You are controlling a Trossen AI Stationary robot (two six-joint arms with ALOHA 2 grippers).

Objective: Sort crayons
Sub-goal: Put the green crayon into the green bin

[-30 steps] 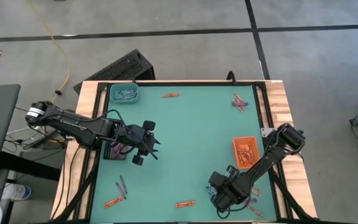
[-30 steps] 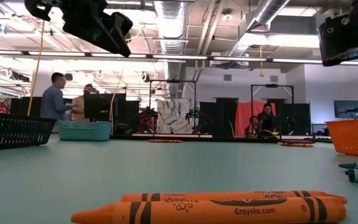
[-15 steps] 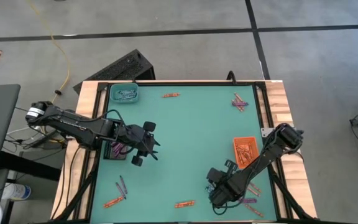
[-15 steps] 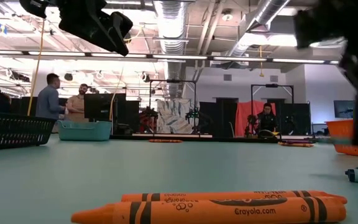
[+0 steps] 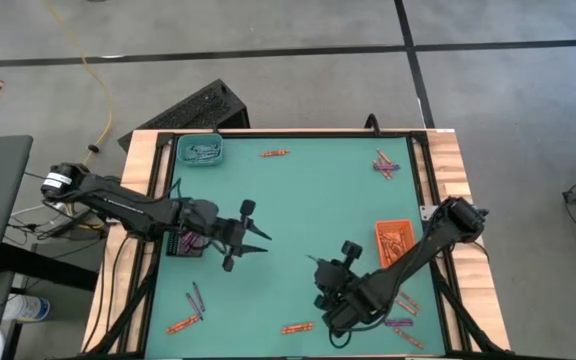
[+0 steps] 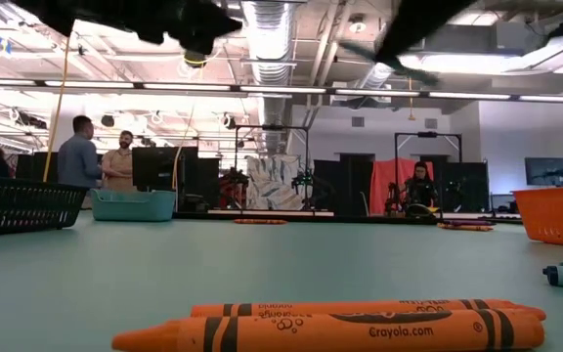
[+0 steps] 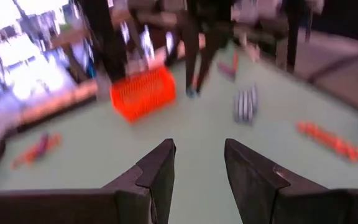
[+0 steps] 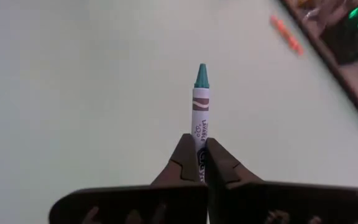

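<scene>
A green table top (image 5: 298,215) framed in wood fills the high view, with a workshop hall and a few people far behind it in the low view. The right gripper (image 8: 199,163), low on the table around five o'clock, is pinched tight on the lower half of a teal-tipped crayon (image 8: 199,109) that sticks straight out past its fingertips. The left gripper (image 7: 197,171) hangs over the nine-o'clock side with its fingers parted and nothing between them.

A crayon of this sort is likely light, stiff and a little waxy — brittle if squeezed hard or levered, so a mid-body pinch across the paper wrap looks safest.

There are three trays: a teal tray (image 5: 200,151) at eleven o'clock, an orange tray (image 5: 395,244) at four o'clock, and a black tray (image 5: 186,243) half hidden under the left arm. Loose crayons lie in five spots — one orange crayon (image 5: 274,153) at twelve, a mixed cluster (image 5: 385,164) at one, an orange pair (image 5: 297,327) at six, a small group (image 5: 190,310) at seven and a few more (image 5: 404,328) at five. I cannot count every stick.
</scene>
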